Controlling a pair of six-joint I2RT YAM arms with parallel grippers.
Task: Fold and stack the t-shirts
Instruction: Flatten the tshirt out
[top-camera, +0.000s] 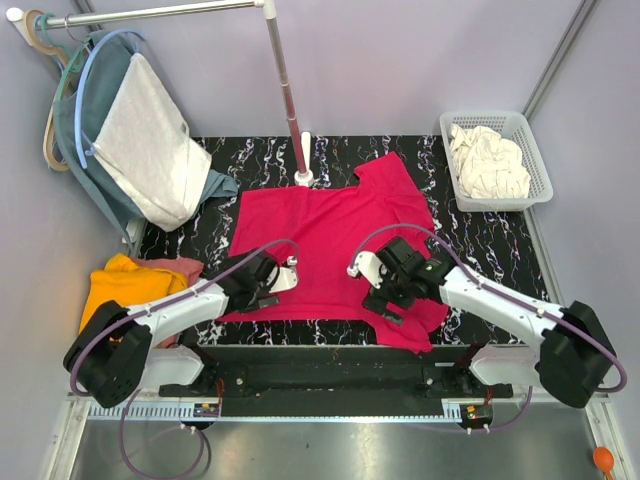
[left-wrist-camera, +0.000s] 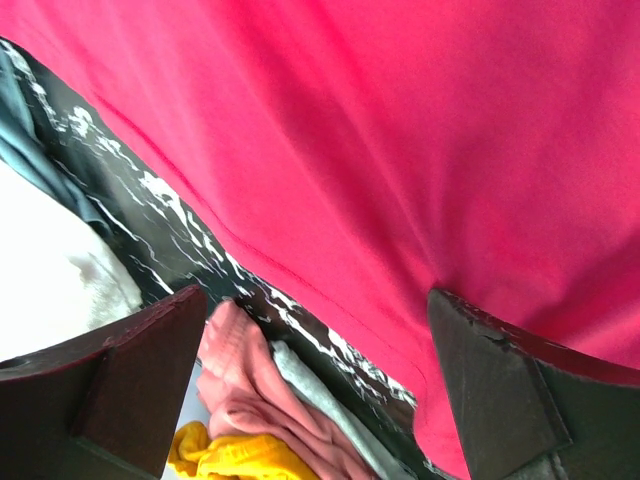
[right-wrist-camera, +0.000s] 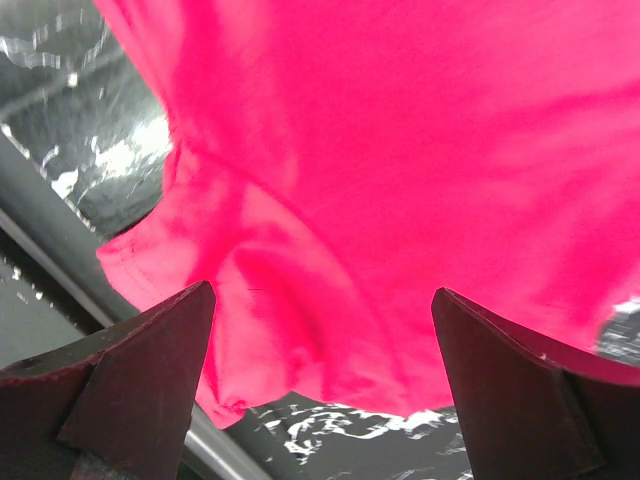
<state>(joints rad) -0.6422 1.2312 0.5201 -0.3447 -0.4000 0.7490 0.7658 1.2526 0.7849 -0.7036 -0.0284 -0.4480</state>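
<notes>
while the crimson-pink t-shirt (top-camera: 330, 235) lies flat (on the table (top-camera: 480, 245)), left tool (top-camera: 280, 283) and right tool (top-camera: 372, 287) hover spread.

A black table (top-camera: 480, 250) with white marbling fills the middle. A white slotted basket (top-camera: 535, 150) stands at its far right corner. A pale upright pole (top-camera: 285, 80) rises from a foot at the table's far edge and meets a horizontal bar (top-camera: 150, 14) at the top. At the bar's left end are hangers (top-camera: 47, 135) carrying a grey-white garment (top-camera: 150, 150) over a teal one (top-camera: 105, 90). A small orange object (top-camera: 603, 458) lies at the near right, off the table.
</notes>
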